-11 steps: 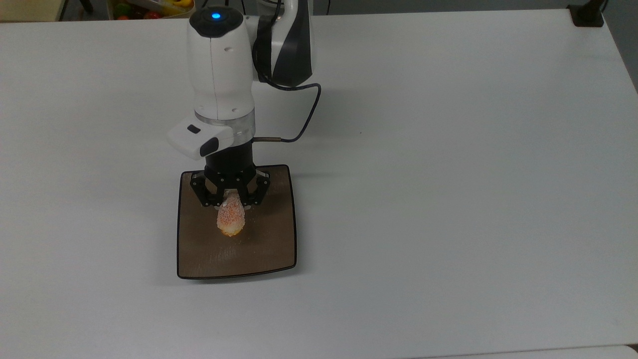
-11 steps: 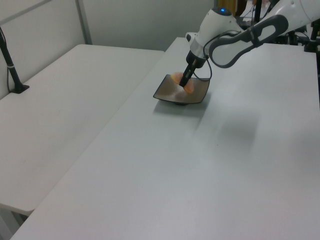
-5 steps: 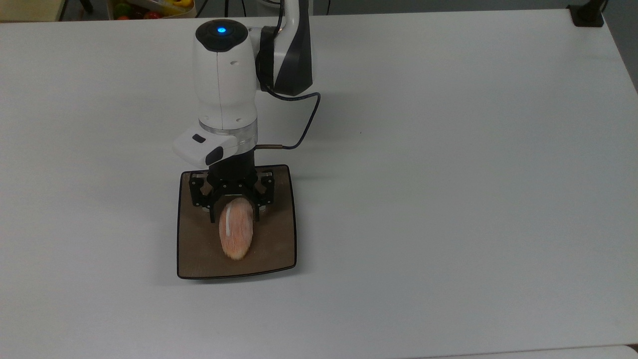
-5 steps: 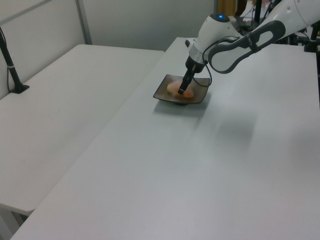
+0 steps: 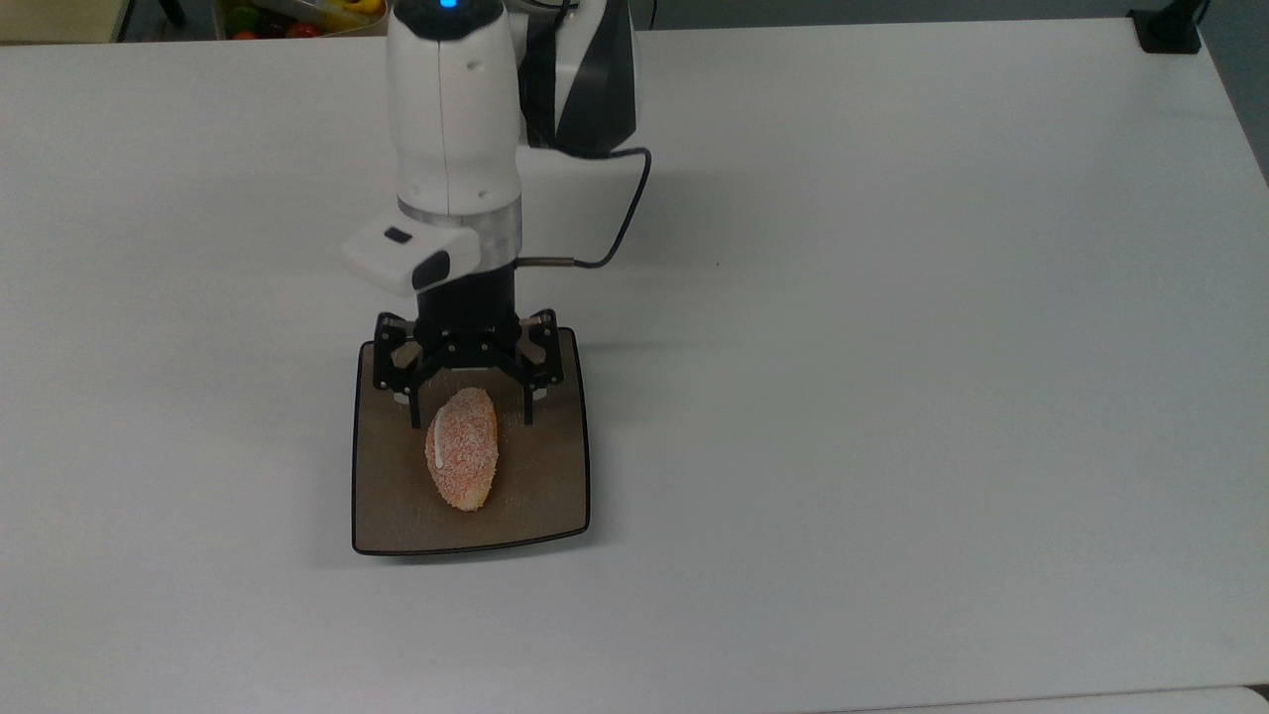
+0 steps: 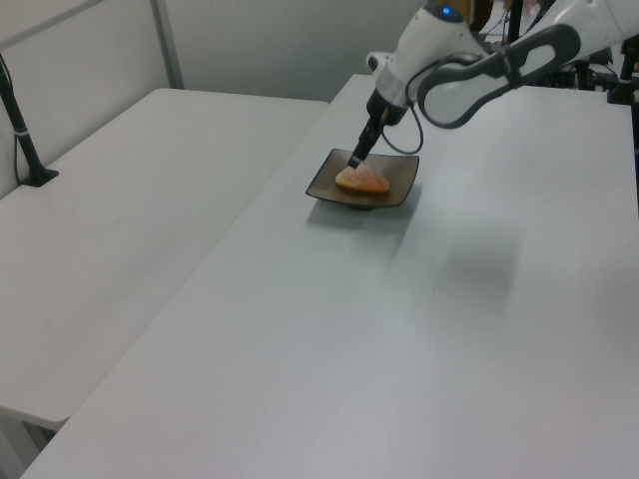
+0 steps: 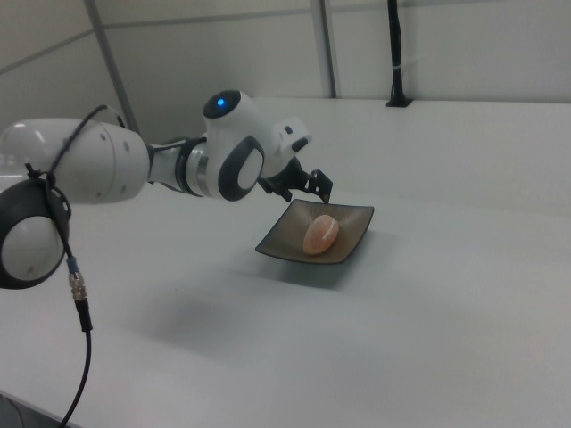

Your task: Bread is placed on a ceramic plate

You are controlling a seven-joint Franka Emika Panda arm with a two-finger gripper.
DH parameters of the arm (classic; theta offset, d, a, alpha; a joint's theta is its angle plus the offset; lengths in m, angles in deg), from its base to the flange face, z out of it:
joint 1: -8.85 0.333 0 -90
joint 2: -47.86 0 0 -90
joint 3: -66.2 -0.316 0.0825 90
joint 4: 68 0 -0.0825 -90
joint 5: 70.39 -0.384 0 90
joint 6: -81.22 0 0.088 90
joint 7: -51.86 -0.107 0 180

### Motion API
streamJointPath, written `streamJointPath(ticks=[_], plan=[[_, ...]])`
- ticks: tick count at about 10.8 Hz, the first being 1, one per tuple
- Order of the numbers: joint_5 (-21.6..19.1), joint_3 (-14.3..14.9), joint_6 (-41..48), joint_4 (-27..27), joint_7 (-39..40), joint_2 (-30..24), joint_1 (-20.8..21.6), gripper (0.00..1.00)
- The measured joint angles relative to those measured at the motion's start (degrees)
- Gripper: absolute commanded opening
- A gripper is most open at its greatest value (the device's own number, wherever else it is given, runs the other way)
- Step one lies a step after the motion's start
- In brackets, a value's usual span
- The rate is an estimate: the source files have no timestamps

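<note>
Jaws: you have them spread wide, empty, one finger on each side of the bun's upper end, not touching it.
Gripper: yours sits left of centre in the top view, over the plate's upper edge; it is at upper centre in the left view.
Bun: lying flat on the plate, lengthwise, near its middle.
Plate: brown square on your white table, lower left of centre in the top view.

White tables stand before pale walls.
</note>
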State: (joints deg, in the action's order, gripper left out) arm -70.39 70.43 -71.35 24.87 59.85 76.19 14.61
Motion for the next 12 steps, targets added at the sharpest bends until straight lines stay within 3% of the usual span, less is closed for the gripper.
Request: streamJointPath(ticks=[2,8,12], plan=[[0.0,0.0,5.09,0.83,-2.04,-4.93,-0.07,1.0],[-0.06,0.0,39.12,1.17,-17.75,-24.31,-0.08,1.0],[-0.07,-0.35,56.31,2.14,-20.71,-32.66,0.27,1.0]])
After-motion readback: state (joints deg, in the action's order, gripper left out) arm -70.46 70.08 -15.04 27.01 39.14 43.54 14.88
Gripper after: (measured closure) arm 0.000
